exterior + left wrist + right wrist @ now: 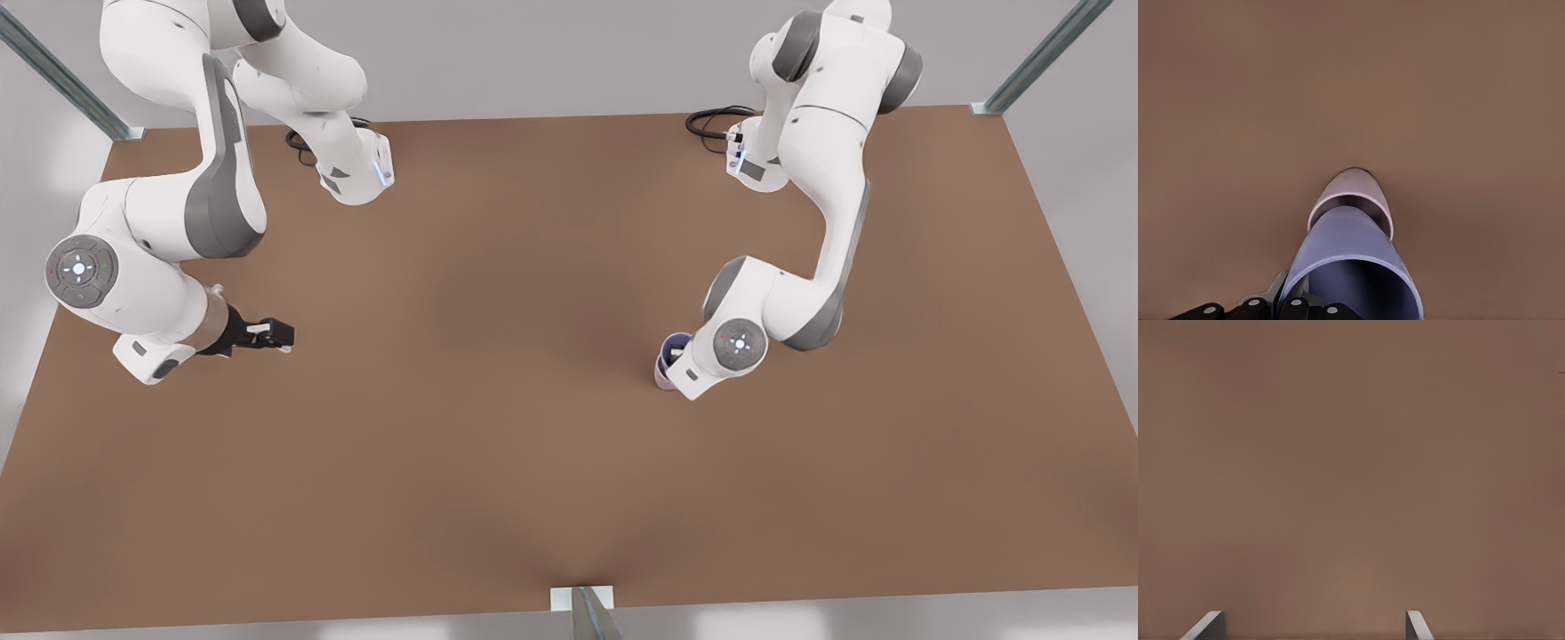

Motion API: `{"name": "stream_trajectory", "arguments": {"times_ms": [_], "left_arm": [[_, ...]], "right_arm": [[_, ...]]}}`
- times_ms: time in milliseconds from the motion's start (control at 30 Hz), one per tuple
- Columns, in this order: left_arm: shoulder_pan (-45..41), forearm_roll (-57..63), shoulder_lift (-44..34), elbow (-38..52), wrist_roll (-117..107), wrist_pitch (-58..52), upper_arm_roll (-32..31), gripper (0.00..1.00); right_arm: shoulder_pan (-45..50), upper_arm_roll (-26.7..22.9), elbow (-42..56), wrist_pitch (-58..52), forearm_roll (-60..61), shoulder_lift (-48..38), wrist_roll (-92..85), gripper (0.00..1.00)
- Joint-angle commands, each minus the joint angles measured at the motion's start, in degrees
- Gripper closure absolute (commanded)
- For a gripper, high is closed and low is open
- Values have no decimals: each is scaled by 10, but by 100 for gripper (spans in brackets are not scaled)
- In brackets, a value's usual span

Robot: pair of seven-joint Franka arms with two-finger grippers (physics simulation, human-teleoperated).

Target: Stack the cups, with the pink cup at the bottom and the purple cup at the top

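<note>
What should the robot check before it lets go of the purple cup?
1. Purple cup sits inside the pink cup: not yet.
2. Pink cup underneath, on the table: ok.
3. Cups upright: ok.
4. Left gripper by the purple cup's rim; grip: cannot tell.
5. Right gripper waits far away, open: ok.
</note>
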Motion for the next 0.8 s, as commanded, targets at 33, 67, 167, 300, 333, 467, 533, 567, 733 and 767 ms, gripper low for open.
{"name": "stream_trajectory", "arguments": {"times_ms": [33,67,167,300,333,467,533,567,733,767], "left_arm": [[1,-2,4,0,-53,7,-2,79],[1,-2,5,0,-53,7,-2,79],[3,-2,12,0,-53,9,-8,79],[3,-1,22,0,-53,11,-8,79],[3,-1,22,0,-52,11,-9,79],[3,-1,28,0,-52,15,-9,76],[3,0,30,0,-46,15,-8,25],[4,0,30,0,-44,15,-8,12],[4,2,30,1,-44,15,-8,1],[4,2,30,1,-44,15,-8,1]], "right_arm": [[0,0,0,-1,1,-1,40,0],[0,0,0,-1,1,-1,39,0],[0,0,0,-1,1,-1,39,0],[0,0,0,-1,1,-1,37,0],[0,0,0,-1,1,-1,37,0],[0,0,0,-1,1,-1,38,0],[1,0,0,-1,1,-1,38,0],[1,0,0,0,1,-1,39,0],[1,0,0,0,1,-1,39,0],[1,0,0,0,1,-1,40,0]]}}
